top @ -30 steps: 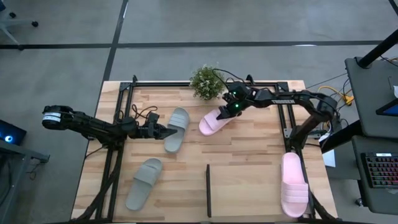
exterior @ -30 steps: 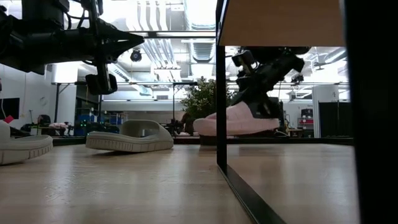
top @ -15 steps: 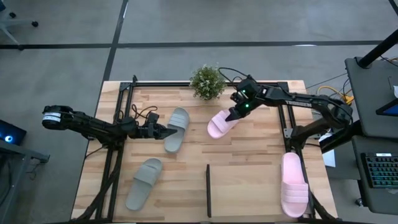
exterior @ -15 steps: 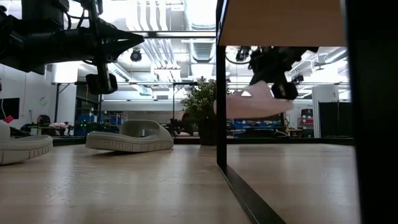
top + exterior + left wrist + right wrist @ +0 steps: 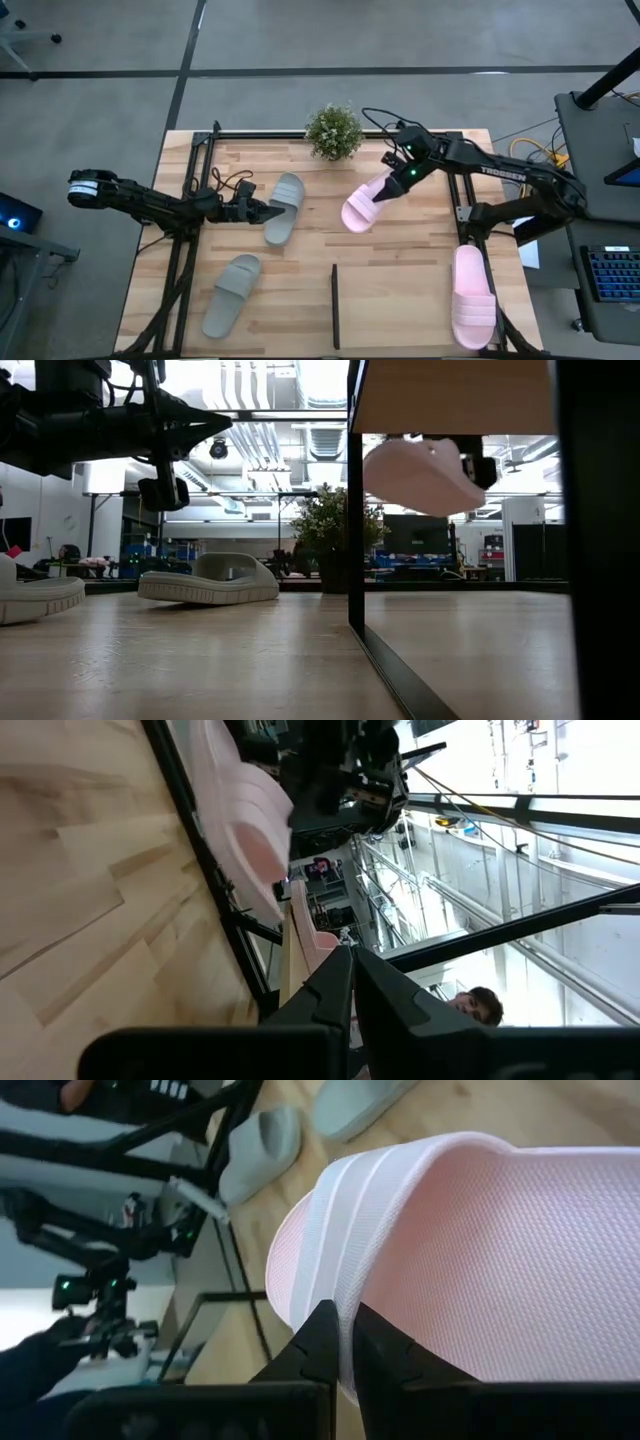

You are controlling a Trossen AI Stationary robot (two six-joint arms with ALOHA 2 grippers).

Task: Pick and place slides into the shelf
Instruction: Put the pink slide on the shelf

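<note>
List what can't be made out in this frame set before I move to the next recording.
- Right gripper: in the low view the shelf covers its top, so only the lifted pink slide shows clearly.
- Second pink slide: absent from the low view.
- Left gripper: whether it touches the grey-green slide is unclear from above.

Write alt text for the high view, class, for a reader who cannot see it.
The right tool holds a pale pink slide above the wooden table. The left tool, shut, sits beside a grey-green slide; another grey-green slide and the second pink slide lie nearer the front.
</note>
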